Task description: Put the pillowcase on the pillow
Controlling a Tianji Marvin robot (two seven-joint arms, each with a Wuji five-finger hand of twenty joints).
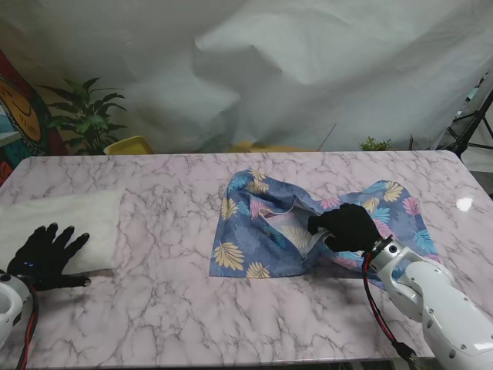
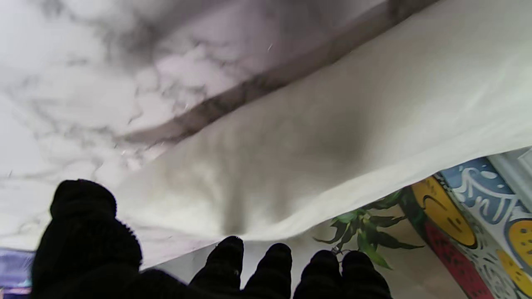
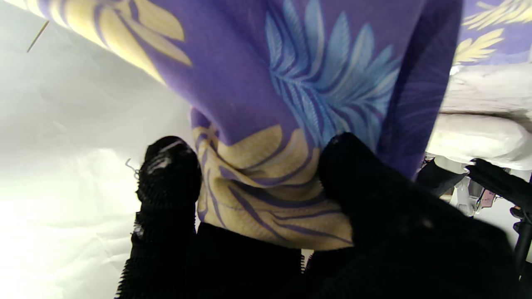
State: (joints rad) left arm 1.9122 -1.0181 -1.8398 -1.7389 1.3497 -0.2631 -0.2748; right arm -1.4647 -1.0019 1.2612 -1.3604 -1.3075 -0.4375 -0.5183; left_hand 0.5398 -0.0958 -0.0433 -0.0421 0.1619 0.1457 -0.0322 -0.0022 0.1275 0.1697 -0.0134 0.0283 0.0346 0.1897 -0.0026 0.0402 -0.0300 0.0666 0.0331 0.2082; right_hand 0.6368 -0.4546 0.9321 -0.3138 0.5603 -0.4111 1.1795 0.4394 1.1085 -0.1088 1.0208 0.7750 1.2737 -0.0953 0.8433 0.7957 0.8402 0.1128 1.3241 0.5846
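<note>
From the stand, the pillow (image 1: 65, 223) lies far left under the spread, empty left hand (image 1: 45, 254), well apart from the pillowcase (image 1: 262, 231), whose raised mouth the right hand (image 1: 348, 227) pinches. The left wrist view shows fingers (image 2: 226, 261) over the pillow; the right wrist view shows fingers (image 3: 168, 182) probably clamping cloth.

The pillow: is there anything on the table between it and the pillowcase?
Nothing visible. Only bare marble table lies between the pillow on the left and the pillowcase, which the right hand grips.
</note>
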